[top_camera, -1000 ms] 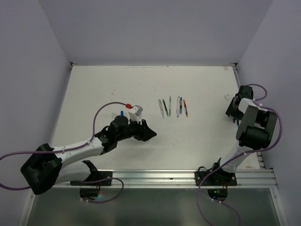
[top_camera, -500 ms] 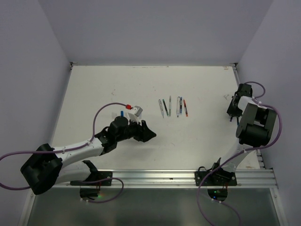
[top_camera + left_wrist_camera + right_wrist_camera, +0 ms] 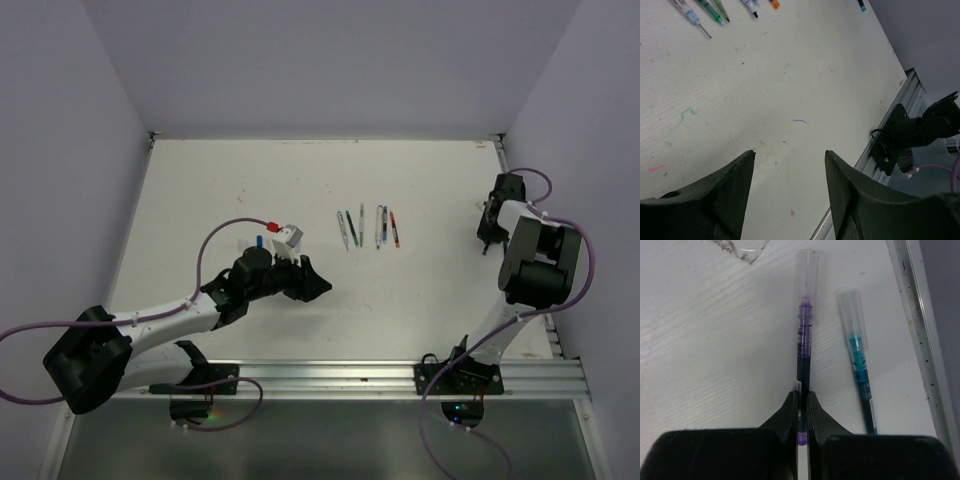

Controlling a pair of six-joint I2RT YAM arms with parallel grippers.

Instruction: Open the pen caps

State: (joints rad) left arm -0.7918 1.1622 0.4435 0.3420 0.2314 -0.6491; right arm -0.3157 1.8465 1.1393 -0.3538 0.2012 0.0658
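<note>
A purple pen lies on the white table, its clear cap on the far end. My right gripper is shut on the barrel behind the cap, near the table's right edge. Just to the right lies a teal pen, also wearing a clear cap. Several more pens lie in a row mid-table; their tips show in the left wrist view. My left gripper hovers open over bare table, nothing between its fingers.
A small blue piece lies by the left arm's wrist. The metal edge strip runs close to the right of the teal pen. The front rail and the right arm's base lie beyond the left gripper.
My right gripper has shifted a little toward the far side and closed on the purple pen. The left arm has not moved.
</note>
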